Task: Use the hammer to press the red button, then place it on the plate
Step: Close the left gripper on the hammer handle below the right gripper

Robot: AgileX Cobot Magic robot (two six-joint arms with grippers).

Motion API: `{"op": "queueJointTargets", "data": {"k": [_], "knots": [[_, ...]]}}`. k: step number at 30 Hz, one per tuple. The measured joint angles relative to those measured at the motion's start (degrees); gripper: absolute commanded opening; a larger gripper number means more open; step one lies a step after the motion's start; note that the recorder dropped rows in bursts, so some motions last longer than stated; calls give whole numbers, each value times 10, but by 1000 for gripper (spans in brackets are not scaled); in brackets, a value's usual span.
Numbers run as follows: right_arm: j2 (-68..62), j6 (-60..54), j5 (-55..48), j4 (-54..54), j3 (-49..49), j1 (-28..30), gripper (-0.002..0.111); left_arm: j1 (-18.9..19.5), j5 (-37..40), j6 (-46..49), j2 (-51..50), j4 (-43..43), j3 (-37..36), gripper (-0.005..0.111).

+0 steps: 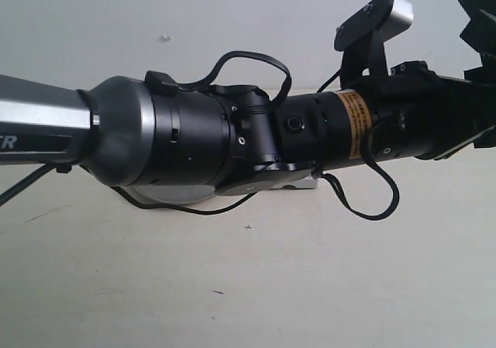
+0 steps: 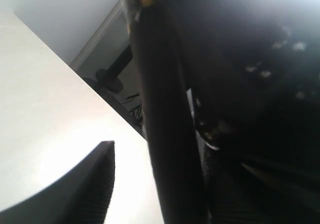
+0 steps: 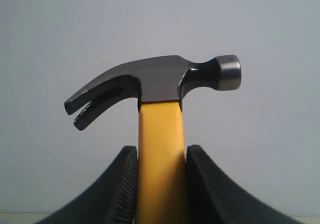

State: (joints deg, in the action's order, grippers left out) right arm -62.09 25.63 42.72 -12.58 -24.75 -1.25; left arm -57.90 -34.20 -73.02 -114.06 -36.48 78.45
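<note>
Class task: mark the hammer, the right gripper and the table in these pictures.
hammer [image 3: 160,79], right wrist view, on its dark metal head.
right gripper [image 3: 161,154], right wrist view, midway between its fingertips, where they clamp the yellow handle.
table [image 1: 256,286], exterior view, on bare surface.

Right end effector [image 3: 161,154] pinches the hammer [image 3: 160,82] handle between both fingers; left arm [image 1: 194,142] stretches level.

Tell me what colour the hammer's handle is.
The hammer has a yellow handle, clearest in the right wrist view.
</note>
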Motion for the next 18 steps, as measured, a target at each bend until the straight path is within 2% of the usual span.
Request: {"op": "queueJointTargets", "data": {"k": [9, 11, 15, 18], "knots": [[0, 10, 1, -10, 0, 0, 0, -4, 16, 1, 0, 7, 3, 51], [0, 11, 1, -16, 0, 0, 0, -4, 16, 1, 0, 9, 3, 45], [0, 5, 0, -28, 0, 0, 0, -9, 16, 2, 0, 11, 3, 24], [0, -3, 3, -37, 0, 0, 0, -13, 22, 5, 0, 24, 4, 16]]}}
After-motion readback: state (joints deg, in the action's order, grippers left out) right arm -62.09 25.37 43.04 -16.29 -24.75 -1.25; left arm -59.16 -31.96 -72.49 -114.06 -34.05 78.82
